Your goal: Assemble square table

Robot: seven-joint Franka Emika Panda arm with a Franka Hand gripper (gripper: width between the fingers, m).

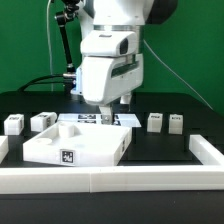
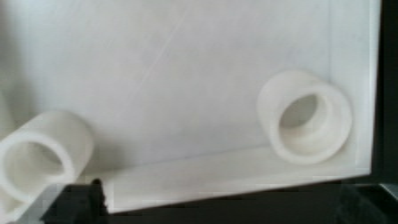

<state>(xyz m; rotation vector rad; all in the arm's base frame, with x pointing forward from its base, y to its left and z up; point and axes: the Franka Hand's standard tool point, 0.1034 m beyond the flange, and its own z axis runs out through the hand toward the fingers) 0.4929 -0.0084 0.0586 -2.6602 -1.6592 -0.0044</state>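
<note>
Pincer [image 1: 108,117], exterior view: spread wide, grasping nothing, poised just above rear rim of matte white plastic square slab [image 1: 75,148] with raised rim and black-and-white tag, on black table [image 1: 160,148]. Short blocky white tagged legs [image 1: 42,121] standing behind slab, two toward exterior view's left, two toward its right. Long white border wall [image 1: 110,178] in front. Wrist view: smooth white slab interior [image 2: 178,80]; two round raised sockets [image 2: 306,115]; two dark fingertips [image 2: 71,203].
</note>
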